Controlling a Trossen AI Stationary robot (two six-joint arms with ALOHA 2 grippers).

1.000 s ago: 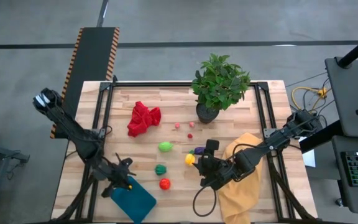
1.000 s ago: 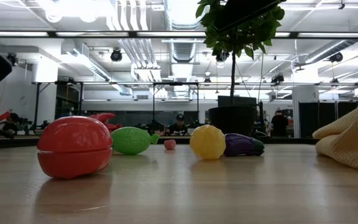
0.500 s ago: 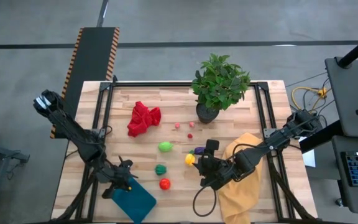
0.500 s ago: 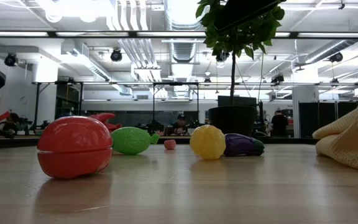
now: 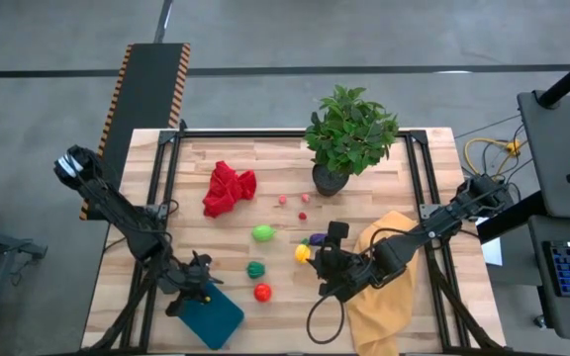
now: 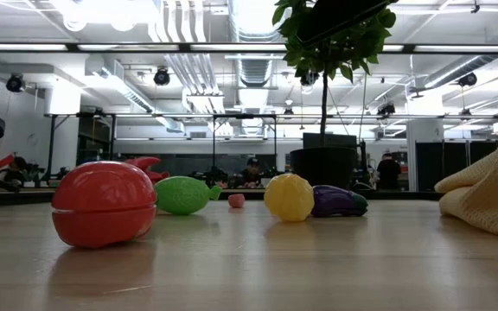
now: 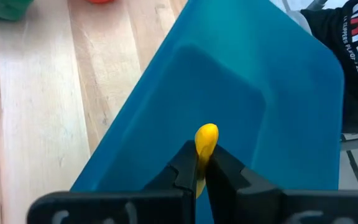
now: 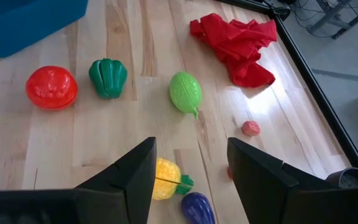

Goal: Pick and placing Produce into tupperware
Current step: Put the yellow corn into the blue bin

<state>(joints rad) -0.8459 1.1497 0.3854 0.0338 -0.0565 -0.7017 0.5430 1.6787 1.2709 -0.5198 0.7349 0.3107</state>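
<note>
Left gripper (image 7: 199, 163) clamped on small yellow piece (image 7: 206, 138), probably banana, held above teal tupperware (image 7: 272, 74); piece could bounce out if dropped high; right gripper (image 8: 190, 163) spread over yellow fruit (image 8: 165, 178).

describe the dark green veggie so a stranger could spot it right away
Start at the blue container at the table's near left corner. Just beyond it lie two pieces: the red one and, beside it, the dark green vegetable, ribbed and darker than the light green piece farther back.

An industrial lab: exposed ceiling ducts (image 6: 199, 65), strip lights, distant workstations
</note>
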